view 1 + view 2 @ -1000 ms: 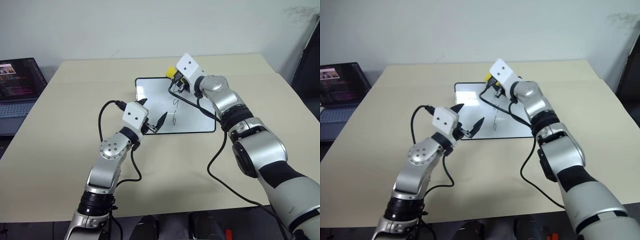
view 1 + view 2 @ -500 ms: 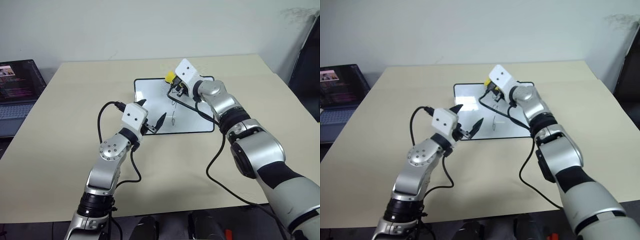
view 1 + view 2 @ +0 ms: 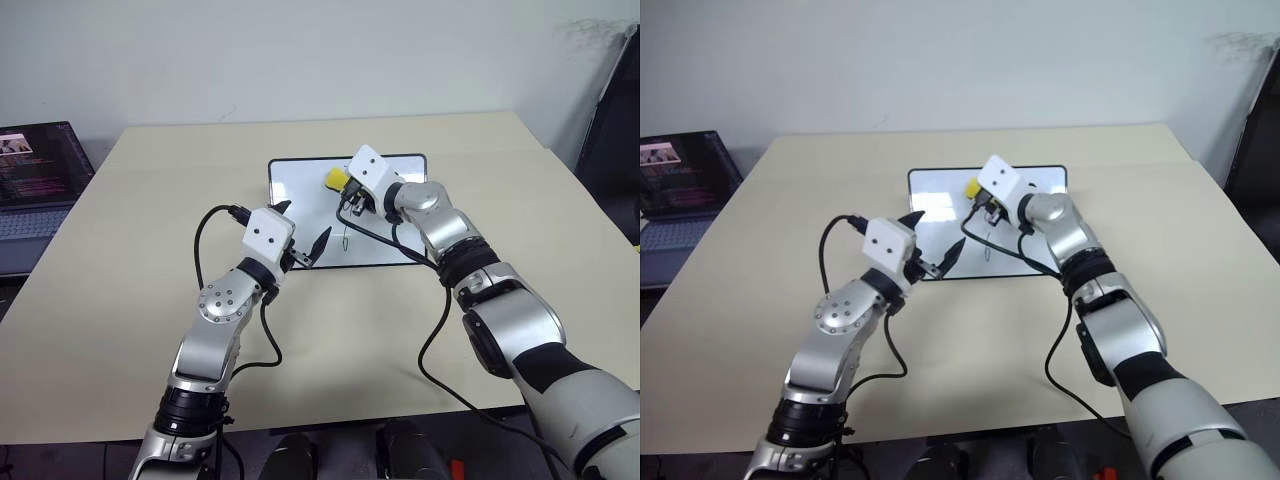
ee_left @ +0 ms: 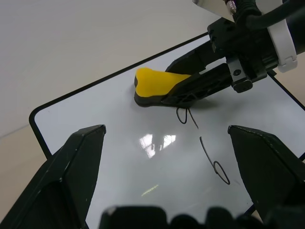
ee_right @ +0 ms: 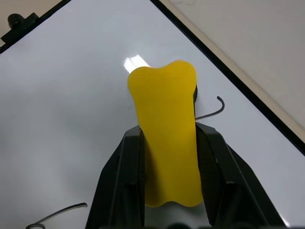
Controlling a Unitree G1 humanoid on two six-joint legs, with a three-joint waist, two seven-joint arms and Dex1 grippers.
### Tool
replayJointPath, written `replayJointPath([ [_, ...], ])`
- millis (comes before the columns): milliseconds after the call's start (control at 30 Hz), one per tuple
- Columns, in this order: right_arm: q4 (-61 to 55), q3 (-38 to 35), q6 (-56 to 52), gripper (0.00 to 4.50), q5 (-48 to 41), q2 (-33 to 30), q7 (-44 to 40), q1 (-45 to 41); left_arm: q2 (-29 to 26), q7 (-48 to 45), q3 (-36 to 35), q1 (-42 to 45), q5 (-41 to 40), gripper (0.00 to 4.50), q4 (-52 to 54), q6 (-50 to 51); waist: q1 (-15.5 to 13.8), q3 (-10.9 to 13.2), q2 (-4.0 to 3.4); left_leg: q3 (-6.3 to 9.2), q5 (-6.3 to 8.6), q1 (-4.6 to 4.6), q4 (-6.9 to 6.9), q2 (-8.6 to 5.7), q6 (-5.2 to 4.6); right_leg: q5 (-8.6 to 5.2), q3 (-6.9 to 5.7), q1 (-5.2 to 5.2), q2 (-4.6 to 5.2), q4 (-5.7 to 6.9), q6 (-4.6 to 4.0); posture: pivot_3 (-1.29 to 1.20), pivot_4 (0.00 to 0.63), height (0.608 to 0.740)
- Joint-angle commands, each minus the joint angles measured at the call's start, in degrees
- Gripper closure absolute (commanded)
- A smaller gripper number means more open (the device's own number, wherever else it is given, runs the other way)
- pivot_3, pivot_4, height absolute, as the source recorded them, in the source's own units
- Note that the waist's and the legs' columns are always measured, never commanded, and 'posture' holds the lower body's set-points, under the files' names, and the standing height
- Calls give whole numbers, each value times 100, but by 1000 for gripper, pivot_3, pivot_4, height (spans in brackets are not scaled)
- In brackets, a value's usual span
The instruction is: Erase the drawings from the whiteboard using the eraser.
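R gripper (image 5: 167, 157) clamped on yellow eraser (image 5: 167, 129), felt side down on whiteboard (image 3: 300, 190) just beside remaining drawings (image 4: 205, 148). L gripper (image 3: 303, 232) jaws spread wide, nothing held, hovering over board's near edge; board lies mid-table (image 3: 150, 300), laptop (image 3: 35, 180) far left

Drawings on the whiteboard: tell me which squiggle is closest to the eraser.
The small looped squiggle right beside the eraser, at its dark edge. The other, longer stroke ending in a loop lies farther off, apart from the eraser.

an office or lab: beige table (image 3: 120, 300), open laptop (image 3: 35, 185), plain white wall (image 3: 300, 50).
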State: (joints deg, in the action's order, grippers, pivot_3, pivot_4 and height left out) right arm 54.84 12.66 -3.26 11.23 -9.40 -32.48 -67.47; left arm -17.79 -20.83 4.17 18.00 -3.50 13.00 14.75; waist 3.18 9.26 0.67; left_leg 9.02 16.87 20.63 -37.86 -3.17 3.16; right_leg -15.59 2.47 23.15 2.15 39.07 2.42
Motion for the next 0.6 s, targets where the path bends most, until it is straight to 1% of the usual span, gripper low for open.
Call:
replayJointPath([
  [33, -121, -54, -320, 3356, 4, -148, 2, 176, 26, -3, -19, 38, -13, 0, 248, -58, -6, 0, 0, 0, 0, 1, 0, 0, 0, 0, 0, 0, 0, 0, 0, 0, 150, 740],
  [133, -542, -300, -501, 3356, -248, -177, 34, 163, 66, -7, 29, 65, -5, 0, 198, -84, -15, 0, 0, 2, 0, 4, 0, -1, 0, 1, -1, 1, 0, -2, 1, 0, 150, 740],
  [333, -1788, -786, -862, 3356, -782, -187, 132, 158, 117, -66, 82, 162, -23, 0, 66, -164, -43, 8, -4, 7, 0, 28, 2, -1, 1, 1, -2, 22, 1, -10, 2, 0, 150, 740],
  [467, -2125, -829, -1085, 3356, -833, -189, 216, 178, 136, -131, 73, 264, -27, 0, -70, -217, -35, 8, -4, 1, -2, 36, 10, 0, 9, -2, 3, 34, 3, -22, 5, 0, 150, 740],
  [600, -2102, -687, -1273, 3356, -773, -257, 153, 167, 166, -173, 125, 366, -15, 0, -165, -251, -36, 8, -4, -3, 1, 37, 12, -1, 6, -3, 6, 35, 4, -25, 5, 0, 150, 740],
])
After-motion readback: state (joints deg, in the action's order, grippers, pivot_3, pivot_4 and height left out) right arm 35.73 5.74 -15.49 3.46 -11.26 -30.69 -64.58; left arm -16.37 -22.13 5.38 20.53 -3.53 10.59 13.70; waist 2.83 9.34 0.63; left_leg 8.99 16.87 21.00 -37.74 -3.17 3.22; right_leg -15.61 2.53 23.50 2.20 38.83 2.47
